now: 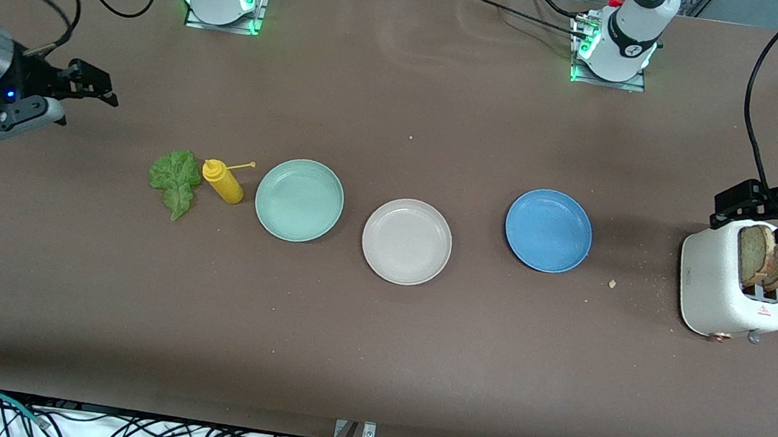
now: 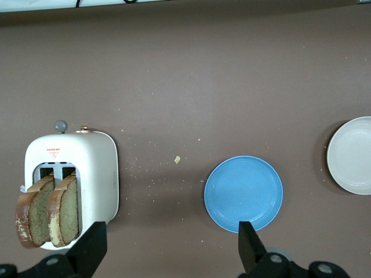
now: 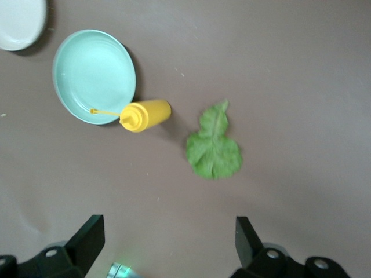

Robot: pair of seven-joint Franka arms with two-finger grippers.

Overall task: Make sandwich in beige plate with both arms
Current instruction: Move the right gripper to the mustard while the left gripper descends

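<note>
Over the toaster, the left pincer hung spread; a skewed grab might crumble the bread slices. Near the lettuce, the right pincer waited spread.

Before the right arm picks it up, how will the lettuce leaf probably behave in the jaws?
The lettuce leaf looks thin and ruffled and lies flat on the table, so it will probably flop and droop when lifted. It seems very light, so a push may slide it rather than lift an edge. It could tear if pinched hard.
</note>
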